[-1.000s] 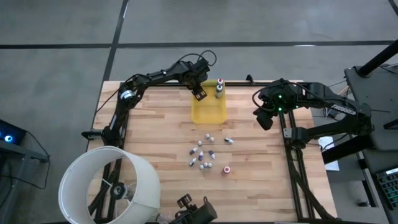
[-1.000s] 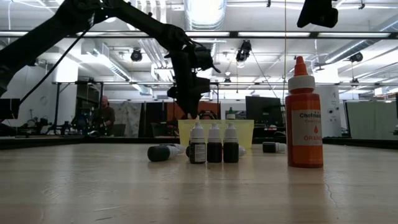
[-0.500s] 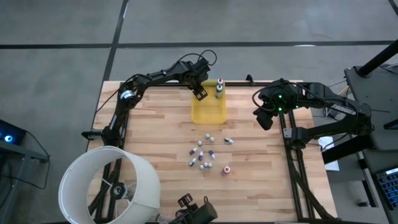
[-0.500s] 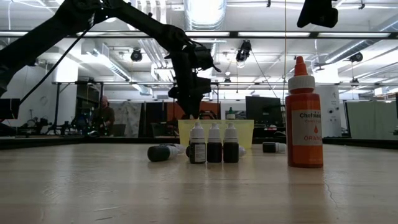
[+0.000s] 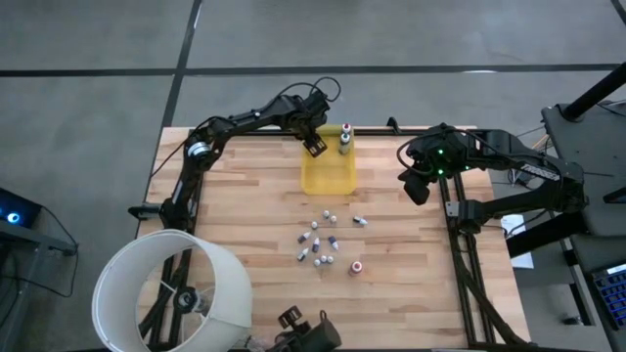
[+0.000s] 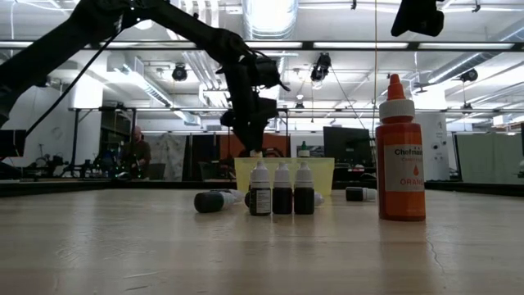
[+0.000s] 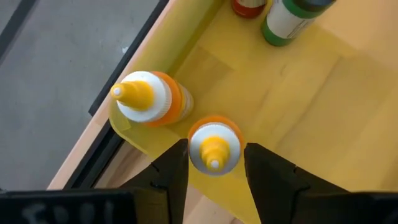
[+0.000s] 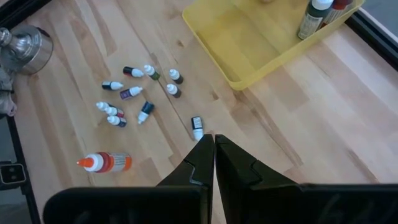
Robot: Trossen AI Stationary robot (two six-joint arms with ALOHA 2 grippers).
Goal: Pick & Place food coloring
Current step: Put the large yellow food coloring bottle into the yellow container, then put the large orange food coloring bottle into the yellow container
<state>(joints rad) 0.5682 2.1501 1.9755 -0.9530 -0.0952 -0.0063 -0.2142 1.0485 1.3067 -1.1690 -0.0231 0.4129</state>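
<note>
Presently: left claw released around a yellow-tipped bottle at the tray's corner

Presently the left claw (image 7: 214, 163) sits at the bottom centre of the left wrist frame, its two dark fingers (image 7: 171, 171) parted on either side of an orange bottle with a yellow tip (image 7: 214, 144); a sliver of gap shows on each side, so the fingers are released, not gripping. Just beside it, toward the left of that frame, stands a second yellow-tipped bottle (image 7: 149, 98) at the corner of the yellow tray (image 7: 298, 106). At the upper edge of the same frame two more bottles stand in the tray, a green-labelled one (image 7: 287, 18) and a red-orange one (image 7: 249, 6).

From above, the left claw (image 5: 313, 146) hangs over the tray's (image 5: 329, 177) upper left corner, in the upper middle of the frame. Below the tray, near frame centre, the food coloring (image 5: 321, 242) lies scattered on the tabletop (image 5: 245, 196), some upright, some tipped. One larger orange bottle (image 6: 401, 152) stands at the right of the low frame, three small dark ones (image 6: 282, 190) at its centre.

The right claw (image 8: 214, 155) waits clenched and empty above the tabletop, right of the tray in the high frame.
</note>
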